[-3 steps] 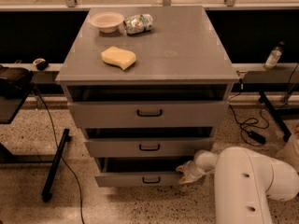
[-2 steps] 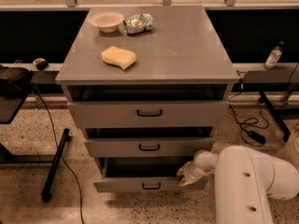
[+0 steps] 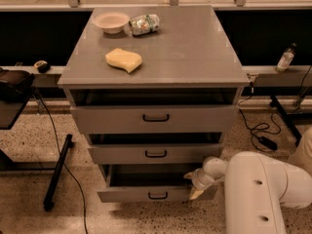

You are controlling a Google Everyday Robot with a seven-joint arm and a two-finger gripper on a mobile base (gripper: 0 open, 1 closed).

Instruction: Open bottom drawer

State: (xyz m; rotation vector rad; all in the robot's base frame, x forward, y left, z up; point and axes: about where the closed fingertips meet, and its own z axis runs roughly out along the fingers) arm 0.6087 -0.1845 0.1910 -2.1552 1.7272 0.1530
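The bottom drawer (image 3: 131, 195), a shallow grey metal tray with the slimmest front panel, sits lowest in the grey three-drawer metal desk (image 3: 195, 48) and stands partly pulled out. Its front sticks out past the desk's other two fronts, and a dark strip of its inside shows behind the panel.

The robot's pale two-finger hand (image 3: 195, 189) is at the right end of that panel, low against the desk's right front corner. It is carried by a bulky white arm (image 3: 258, 194) that reaches in from the desk's right. The hand seems to be in contact with the panel's upper edge there, but it is open and not clamped on anything.

The drawer looks rigid and fairly light. It is thin sheet metal and nothing visible is inside, so it should slide on its runners without flexing. The painted front is smooth and likely slippery for a pinch from the face. A hook over the top lip or through the handle would hold better.

The small black loop handle (image 3: 157, 195), at the middle of the panel, looks like the natural place to take hold, since a pull there runs straight along the slides. A pull from the right end, where the hand now is, may skew the drawer and make it bind against the desk's frame.

The middle grey drawer (image 3: 156, 154) overhangs just above, leaving little room to come in from the top.
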